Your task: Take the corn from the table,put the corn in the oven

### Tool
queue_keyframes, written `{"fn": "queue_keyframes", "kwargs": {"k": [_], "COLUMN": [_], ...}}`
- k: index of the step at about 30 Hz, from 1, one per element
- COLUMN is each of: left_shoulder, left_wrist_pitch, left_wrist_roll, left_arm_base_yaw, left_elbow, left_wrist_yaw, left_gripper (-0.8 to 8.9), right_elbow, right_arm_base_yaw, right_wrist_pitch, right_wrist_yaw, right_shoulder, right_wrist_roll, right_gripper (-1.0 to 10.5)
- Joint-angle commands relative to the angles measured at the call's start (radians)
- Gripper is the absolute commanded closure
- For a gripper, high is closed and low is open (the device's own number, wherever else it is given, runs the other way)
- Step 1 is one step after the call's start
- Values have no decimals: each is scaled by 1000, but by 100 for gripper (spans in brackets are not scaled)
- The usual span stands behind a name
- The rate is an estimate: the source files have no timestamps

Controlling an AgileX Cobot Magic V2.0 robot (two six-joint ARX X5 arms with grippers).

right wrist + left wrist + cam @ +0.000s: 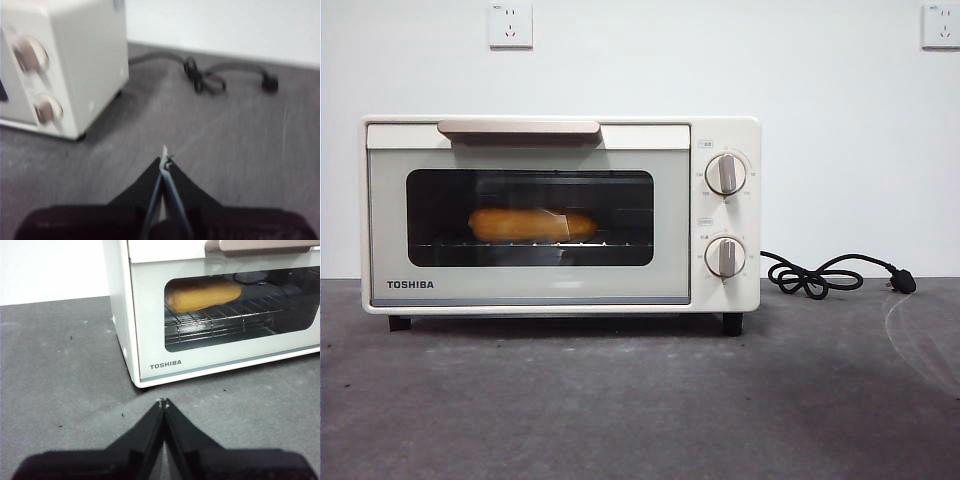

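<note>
Both pairs of jaws are pressed together with nothing between them. My left gripper (pixel 163 402) hangs over the table (pixel 60 390), its tips meeting in a sharp point just short of the oven's (pixel 150 300) front corner on the TOSHIBA side. My right gripper (pixel 165 160) hangs over bare table (pixel 240 145) off the knob end of the oven (pixel 85 60), tips likewise touching — that wrist view is blurred, so fine detail there is lost.

From the front, neither arm shows. The oven (pixel 725 225) stands square on the dark grey table (pixel 640 400) with its door shut, the beige handle (pixel 518 127) running along the top of the door. Through the dark window I see the corn (pixel 530 224) lying on its side on the wire rack, lengthwise across the oven, roughly centred in the glass. In my left wrist view the corn (pixel 202 295) rests on the rack (pixel 220 320) toward the end of the chamber away from the knobs.

Two round knobs (pixel 725 174) sit one above the other beside the door. The black cord (pixel 820 275) trails from behind the oven on the knob side, loops in a loose knot on the table and ends in a plug (pixel 903 283) lying flat. Two wall sockets (pixel 510 25) are set high on the white wall behind.
</note>
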Motion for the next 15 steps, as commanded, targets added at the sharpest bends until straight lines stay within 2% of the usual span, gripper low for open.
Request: {"fn": "queue_keyframes", "kwargs": {"k": [1,7,10,15], "left_shoulder": [0,0,0,0], "left_wrist_pitch": [10,10,10,10], "left_wrist_roll": [12,12,12,12], "left_arm_base_yaw": [-2,-2,-2,-2], "left_elbow": [-8,-8,-8,-8], "left_wrist_yaw": [1,1,1,1], "left_gripper": [817,817,817,817], "right_elbow": [-65,-169,-191,-190], "right_arm_base_yaw": [0,0,0,2], "right_wrist_pitch": [16,16,-49,-56], "right_wrist_yaw": [8,19,45,114], "right_shoulder": [-55,-163,-219,-287], "right_wrist_roll": [94,164,160,159], "right_gripper": [946,946,946,946]}}
